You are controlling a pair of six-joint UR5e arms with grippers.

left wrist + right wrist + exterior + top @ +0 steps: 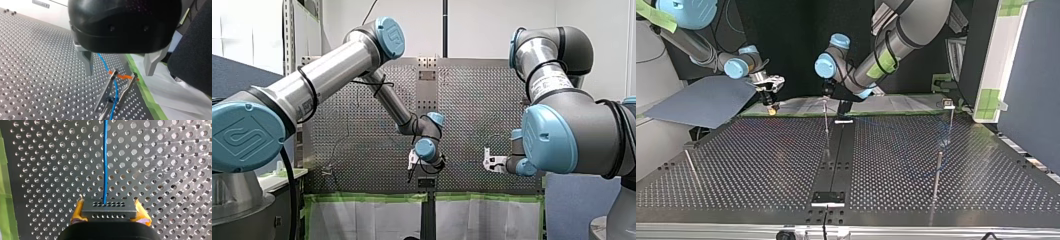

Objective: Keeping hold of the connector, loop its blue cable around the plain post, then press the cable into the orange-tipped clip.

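In the right wrist view my right gripper (108, 216) is shut with its yellow pads (77, 213) on a black connector (108, 208). Its blue cable (105, 160) runs straight ahead over the perforated plate. In the left wrist view my left gripper (119, 74) hangs open, its metal fingers (88, 62) standing either side of the orange-tipped clip (122, 76). The blue cable (115, 87) lies between the clip's two prongs. Seen from the front, my left gripper (413, 162) and right gripper (488, 163) are apart near the plate's near edge.
Thin upright posts stand on the perforated table (761, 165): one (826, 125) below my left gripper, one (938, 172) at the top view's right, one (690, 167) at its left. Green tape (147, 100) and white sheeting edge the plate.
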